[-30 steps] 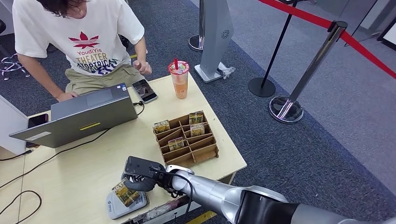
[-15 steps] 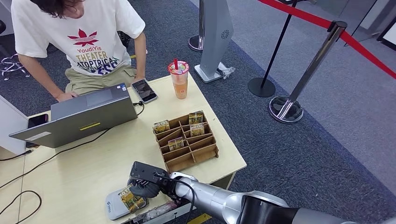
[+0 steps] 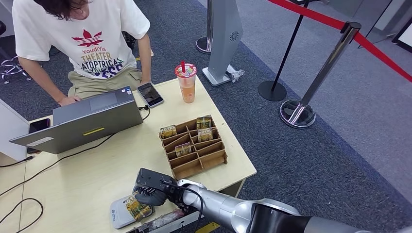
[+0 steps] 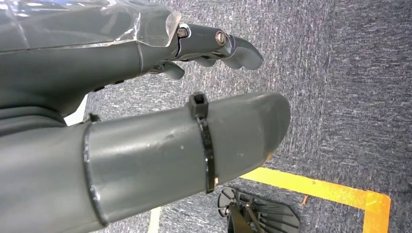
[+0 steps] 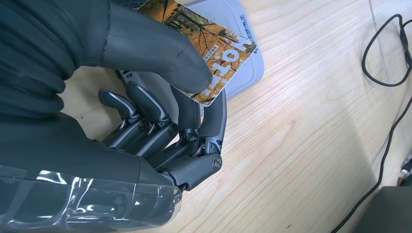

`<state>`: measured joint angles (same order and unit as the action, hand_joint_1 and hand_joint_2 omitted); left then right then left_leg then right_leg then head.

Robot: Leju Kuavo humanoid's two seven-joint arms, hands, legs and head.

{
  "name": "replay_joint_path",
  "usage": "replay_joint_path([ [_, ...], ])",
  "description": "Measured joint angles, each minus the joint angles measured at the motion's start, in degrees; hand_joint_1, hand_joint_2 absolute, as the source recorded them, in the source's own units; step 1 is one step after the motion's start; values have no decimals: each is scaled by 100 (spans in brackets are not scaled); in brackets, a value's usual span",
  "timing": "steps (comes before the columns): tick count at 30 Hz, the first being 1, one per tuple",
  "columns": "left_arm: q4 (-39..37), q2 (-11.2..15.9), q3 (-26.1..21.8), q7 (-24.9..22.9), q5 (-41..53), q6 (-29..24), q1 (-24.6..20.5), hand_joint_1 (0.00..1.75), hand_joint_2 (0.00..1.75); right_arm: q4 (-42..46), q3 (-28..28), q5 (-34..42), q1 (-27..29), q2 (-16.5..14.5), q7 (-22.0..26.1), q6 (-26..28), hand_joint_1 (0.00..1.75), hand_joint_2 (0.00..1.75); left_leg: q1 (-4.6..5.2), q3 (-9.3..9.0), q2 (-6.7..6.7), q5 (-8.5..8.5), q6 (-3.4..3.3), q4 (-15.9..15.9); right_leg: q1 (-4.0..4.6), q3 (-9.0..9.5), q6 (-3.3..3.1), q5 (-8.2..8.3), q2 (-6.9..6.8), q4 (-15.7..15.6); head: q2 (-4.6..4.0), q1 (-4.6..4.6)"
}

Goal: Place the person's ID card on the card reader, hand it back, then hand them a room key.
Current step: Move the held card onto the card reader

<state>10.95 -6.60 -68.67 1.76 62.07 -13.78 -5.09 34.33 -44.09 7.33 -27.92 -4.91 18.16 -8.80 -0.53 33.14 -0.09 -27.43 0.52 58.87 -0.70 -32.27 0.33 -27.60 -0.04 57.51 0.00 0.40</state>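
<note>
1. The table (image 3: pixel 87 179) is light wood. A person (image 3: pixel 82 43) sits at its far side behind an open laptop (image 3: pixel 82 121), and a wooden divider tray (image 3: pixel 194 145) of spare cards stands near the right edge. All the action is at the near edge, right under the robot

2. The right arm reaches in from the lower right, and the right hand (image 3: pixel 151 193) sits over the near-edge corner of the grey card reader (image 3: pixel 119 213). The left hand (image 4: pixel 204 48) just hangs over the carpet, fingers loosely apart with nothing in them, so the right is obviously the nearer one for whatever comes next

3. The card reader lies flat on the table, just to the left of the right hand

4. The ID card (image 5: pixel 214 53), with an autumn-trees print, is pinched between the thumb on top and the fingers underneath, as the right wrist view shows. It's lying across the reader's top face. Looks like it's touching or nearly so, can't say for sure

5. The relation that matters: the card sticks out leftward from the hand, long axis running diagonally across the reader. My guess is it's about placed, and handing it back means carrying it across the table, away from the robot, toward the person
</note>
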Motion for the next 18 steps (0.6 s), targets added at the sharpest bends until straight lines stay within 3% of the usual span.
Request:
replay_joint_path([
  [6, 0, 0, 0, -27, -2, -6, 2, 0, 0, 112, 31, 103, 3, 32, 139, -25, 175, 175, 0, 0, 0, 0, 0, 0, 0, 1, 0, 0, 0, 0, 0, -1],
  [18, 0, 0, 0, 10, -2, -6, 5, 0, 0, 1577, 292, 244, 84, 359, 155, -27, 175, 175, 0, 0, 0, 0, 0, 0, 0, -1, 0, 0, 1, 0, 0, -1],
])
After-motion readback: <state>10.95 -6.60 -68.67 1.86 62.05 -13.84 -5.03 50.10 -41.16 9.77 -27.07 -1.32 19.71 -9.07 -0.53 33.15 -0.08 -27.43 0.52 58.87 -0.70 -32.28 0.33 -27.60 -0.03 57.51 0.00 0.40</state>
